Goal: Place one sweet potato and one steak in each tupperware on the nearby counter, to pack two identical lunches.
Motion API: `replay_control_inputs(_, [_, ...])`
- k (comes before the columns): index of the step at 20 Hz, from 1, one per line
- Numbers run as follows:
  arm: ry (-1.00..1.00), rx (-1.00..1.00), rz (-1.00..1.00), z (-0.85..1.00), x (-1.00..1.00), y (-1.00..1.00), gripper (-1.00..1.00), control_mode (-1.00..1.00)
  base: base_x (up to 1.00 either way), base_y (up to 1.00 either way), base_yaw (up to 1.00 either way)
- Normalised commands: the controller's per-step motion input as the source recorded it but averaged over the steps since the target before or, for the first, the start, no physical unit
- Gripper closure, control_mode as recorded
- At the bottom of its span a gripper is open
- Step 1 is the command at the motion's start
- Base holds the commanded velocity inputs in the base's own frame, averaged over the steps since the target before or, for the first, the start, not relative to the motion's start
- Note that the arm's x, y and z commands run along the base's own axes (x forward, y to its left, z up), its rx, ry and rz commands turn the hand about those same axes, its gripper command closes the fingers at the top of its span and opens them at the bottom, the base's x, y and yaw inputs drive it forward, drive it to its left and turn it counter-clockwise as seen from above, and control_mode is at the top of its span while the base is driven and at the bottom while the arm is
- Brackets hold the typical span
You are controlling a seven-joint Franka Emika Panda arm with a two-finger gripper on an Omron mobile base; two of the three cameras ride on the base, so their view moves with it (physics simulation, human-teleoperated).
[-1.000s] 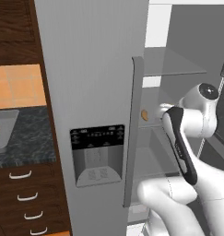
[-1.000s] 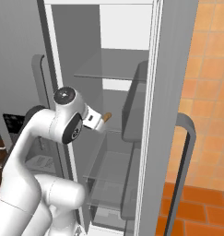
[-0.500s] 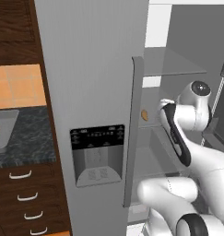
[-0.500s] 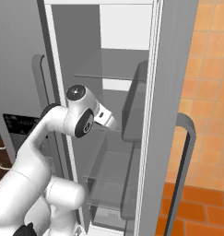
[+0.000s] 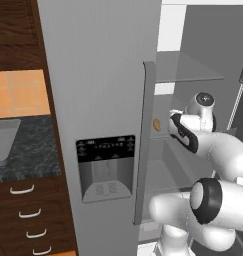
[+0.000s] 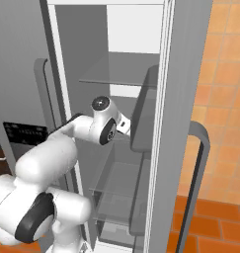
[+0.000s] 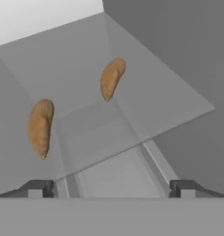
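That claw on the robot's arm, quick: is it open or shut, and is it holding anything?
Gripper: open, holding nothing; two sweet potatoes lie on the fridge shelf ahead.

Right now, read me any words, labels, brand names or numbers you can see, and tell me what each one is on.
No text can be read anywhere in these pictures.
Dispenser control panel on the fridge door: rows of small pale marks, too small and blurred to read.
Sweet potatoes on the glass shelf: no labels.
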Motion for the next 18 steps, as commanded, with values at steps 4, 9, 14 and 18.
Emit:
replay_control_inputs(4, [0.05, 0.00, 0.00, -0.18, 0.82, -0.17, -1.00, -1.00, 0.00, 0.00, 0.00])
replay_control_inputs(9, [0.06, 0.00, 0.00, -0.05, 0.70, -0.20, -1.00, -1.00, 0.00, 0.00, 0.00])
replay_control_inputs(14, [0.05, 0.00, 0.00, -0.31, 0.56, -0.23, -1.00, -1.00, 0.00, 0.00, 0.00])
replay_control_inputs(18, [0.06, 0.00, 0.00, -0.36, 0.53, -0.25, -1.00, -1.00, 0.00, 0.00, 0.00])
